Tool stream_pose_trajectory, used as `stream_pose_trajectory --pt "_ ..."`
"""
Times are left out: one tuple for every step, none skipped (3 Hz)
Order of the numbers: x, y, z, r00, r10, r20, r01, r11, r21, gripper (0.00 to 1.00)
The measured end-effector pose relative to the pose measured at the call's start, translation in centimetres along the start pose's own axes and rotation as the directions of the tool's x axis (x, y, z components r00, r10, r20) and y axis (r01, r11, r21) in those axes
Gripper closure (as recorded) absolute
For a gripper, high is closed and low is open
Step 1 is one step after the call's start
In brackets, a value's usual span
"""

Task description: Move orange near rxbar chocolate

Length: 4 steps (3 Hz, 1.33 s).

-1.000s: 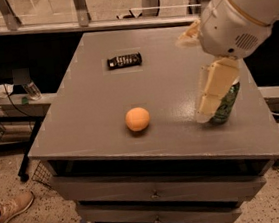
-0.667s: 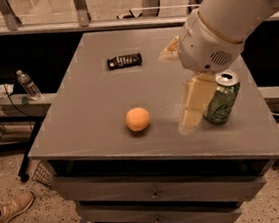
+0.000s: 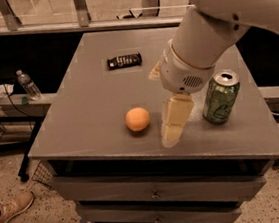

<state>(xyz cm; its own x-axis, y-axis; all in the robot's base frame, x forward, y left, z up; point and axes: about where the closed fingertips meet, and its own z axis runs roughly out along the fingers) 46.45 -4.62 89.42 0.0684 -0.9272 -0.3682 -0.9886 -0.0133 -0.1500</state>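
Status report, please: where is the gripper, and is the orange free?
Gripper low by the table, between orange and green can, not touching orange. Orange apart from rxbar chocolate. Can not in the way.

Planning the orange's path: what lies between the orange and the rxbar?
Only bare tabletop, seen in the camera view, between orange and rxbar. The end effector hangs off that stretch, between orange and can.
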Motion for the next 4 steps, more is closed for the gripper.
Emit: stream_pose_trajectory --pt "-0.2 -0.4 1.8 1.000 0.017 -0.009 -0.017 0.9999 -0.004 0.00" --pt "-1.3 -1.0 4.9 0.999 0.015 -0.035 -0.015 0.9998 -0.014 0.00" --pt "-1.9 -1.5 5.9 0.999 0.012 -0.035 -0.013 0.9998 -0.014 0.00" --pt "-2.4 -1.8 6.6 0.999 0.008 -0.032 -0.008 0.9999 -0.014 0.17"
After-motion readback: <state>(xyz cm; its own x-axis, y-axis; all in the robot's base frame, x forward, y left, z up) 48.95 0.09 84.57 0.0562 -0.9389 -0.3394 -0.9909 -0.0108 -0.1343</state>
